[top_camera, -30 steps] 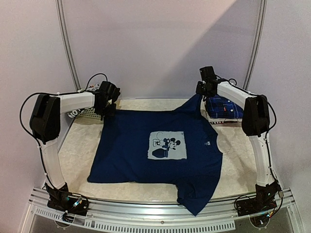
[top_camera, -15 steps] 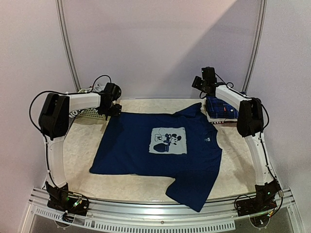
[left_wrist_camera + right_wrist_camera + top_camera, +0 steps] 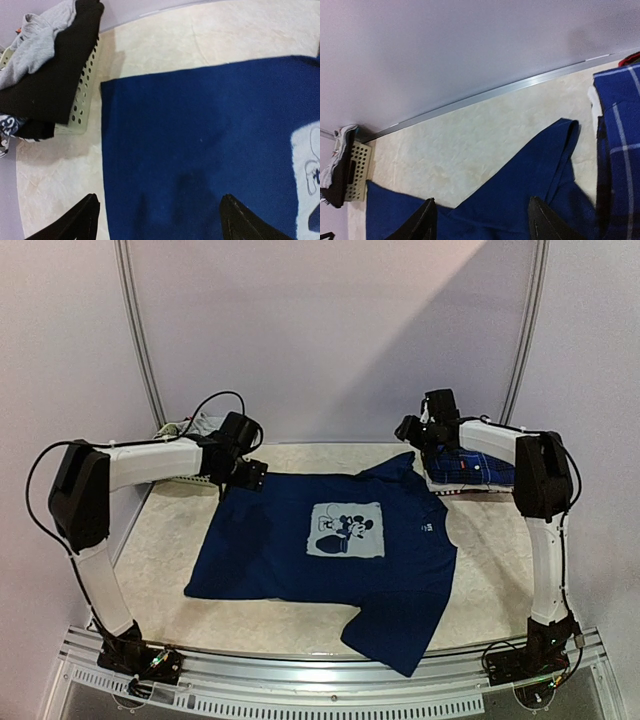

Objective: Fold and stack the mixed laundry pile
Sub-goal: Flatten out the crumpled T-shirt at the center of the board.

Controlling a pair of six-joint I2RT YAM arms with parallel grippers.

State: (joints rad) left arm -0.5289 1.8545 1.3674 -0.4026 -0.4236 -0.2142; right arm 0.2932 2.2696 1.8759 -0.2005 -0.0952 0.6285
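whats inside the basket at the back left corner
A grey garment lies on a black garment, both spilling over the perforated basket. A patterned scrap pokes out below. Anything underneath them inside is covered.

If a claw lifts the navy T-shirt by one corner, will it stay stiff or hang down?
Probably it hangs limp: the navy T-shirt lies flat, its far corner creased over itself. It looks thin, so likely light for its size.

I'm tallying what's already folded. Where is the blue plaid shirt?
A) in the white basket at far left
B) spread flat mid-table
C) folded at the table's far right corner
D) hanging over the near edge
C: the plaid shirt lies as a compact folded bundle at the far right corner.
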